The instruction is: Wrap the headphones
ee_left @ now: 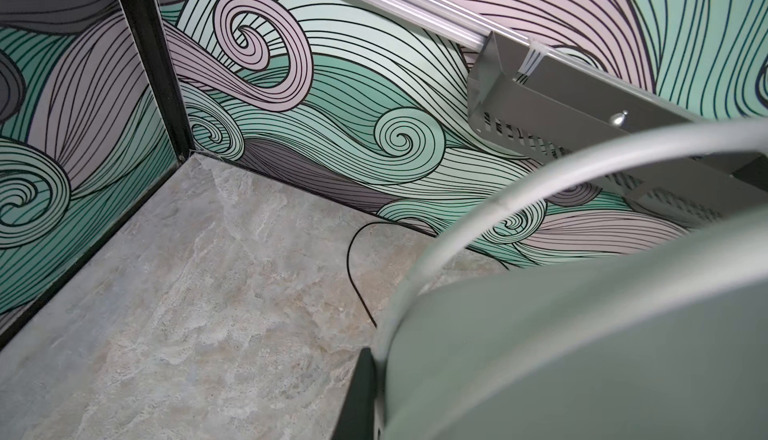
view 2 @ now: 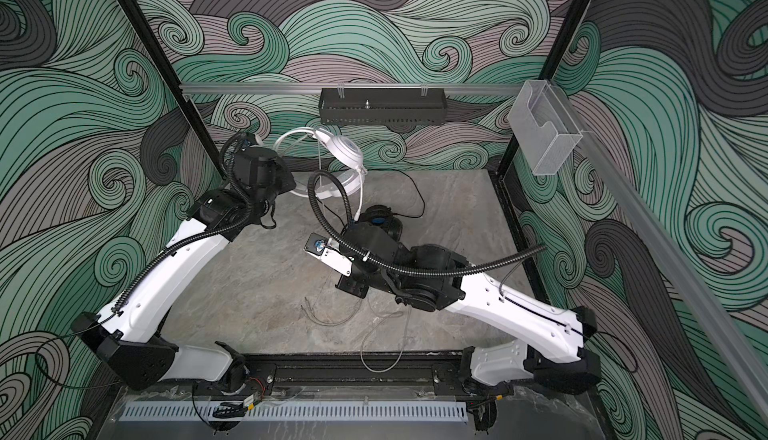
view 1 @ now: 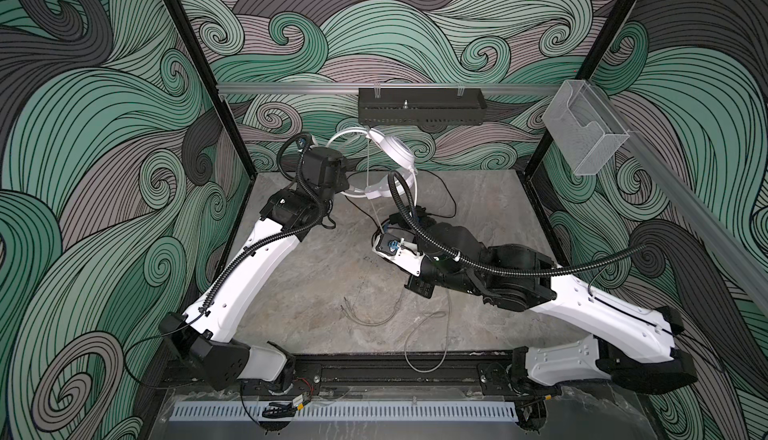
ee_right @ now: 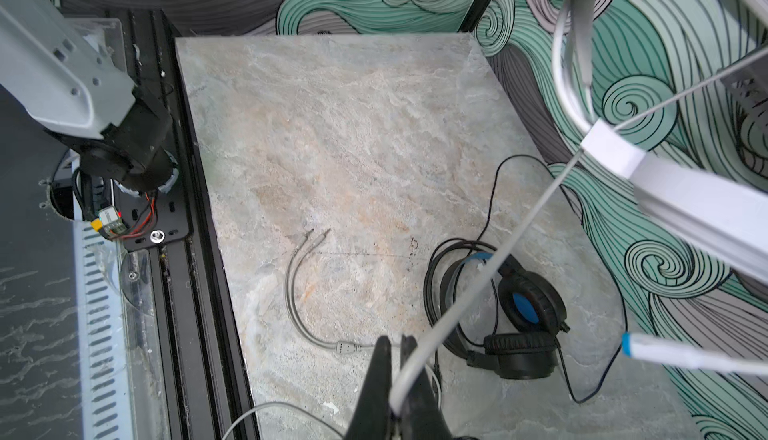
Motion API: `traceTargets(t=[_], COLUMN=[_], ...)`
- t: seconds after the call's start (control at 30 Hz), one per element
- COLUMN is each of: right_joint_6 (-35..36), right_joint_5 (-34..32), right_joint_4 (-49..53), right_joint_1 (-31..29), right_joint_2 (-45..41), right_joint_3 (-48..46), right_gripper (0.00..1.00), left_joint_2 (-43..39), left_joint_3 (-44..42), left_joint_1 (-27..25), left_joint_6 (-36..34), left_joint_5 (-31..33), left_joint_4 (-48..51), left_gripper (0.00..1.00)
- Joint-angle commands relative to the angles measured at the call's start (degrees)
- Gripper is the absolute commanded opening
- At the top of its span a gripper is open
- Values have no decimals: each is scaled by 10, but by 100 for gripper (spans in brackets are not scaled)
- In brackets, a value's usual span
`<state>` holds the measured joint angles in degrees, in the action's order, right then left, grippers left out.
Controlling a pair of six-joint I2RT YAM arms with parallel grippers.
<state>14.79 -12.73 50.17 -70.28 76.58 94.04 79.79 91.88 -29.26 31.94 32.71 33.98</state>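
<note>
Clamps right end effector (ee_right: 395, 342) on pale cable (ee_right: 498, 259); grips white headset (view 1: 397, 149) in left end effector (ee_left: 368, 375). Seems light, limp-corded; best taken at stiff headband (ee_left: 623, 150).

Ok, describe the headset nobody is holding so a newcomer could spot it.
On the stone table, look toward the back, just behind the right arm. The black headset lies there: blue inner cups, unlike the white headset raised off the table.

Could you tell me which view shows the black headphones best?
The right wrist view: the black headphones show nearly whole, blue lining visible. In both top views the right arm hides most of them. The left wrist view misses them.
</note>
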Motion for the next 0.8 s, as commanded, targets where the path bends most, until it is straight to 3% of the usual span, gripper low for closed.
traceTargets(t=[0.0, 0.2, 0.3, 0.5, 0.77], right_joint_6=[15, 36, 33, 16, -6], right_joint_5=[10, -3, 14, 33, 60], right_joint_4=[58, 91, 92, 75, 0], right_joint_1=[-13, -12, -12, -11, 4], right_joint_2=[23, 85, 107, 106, 53], right_joint_3=[63, 182, 206, 189, 125], right_gripper=[0, 0, 0, 0, 0], left_joint_2=[-1, 2, -10, -38, -71], left_joint_3=[7, 7, -11, -41, -81], left_joint_1=[-15, -68, -76, -77, -76], left_joint_6=[-21, -34, -21, -19, -17], left_joint_5=[89, 132, 114, 63, 47], left_joint_4=[-63, -31, -29, -34, -45], left_gripper=[0, 0, 0, 0, 0])
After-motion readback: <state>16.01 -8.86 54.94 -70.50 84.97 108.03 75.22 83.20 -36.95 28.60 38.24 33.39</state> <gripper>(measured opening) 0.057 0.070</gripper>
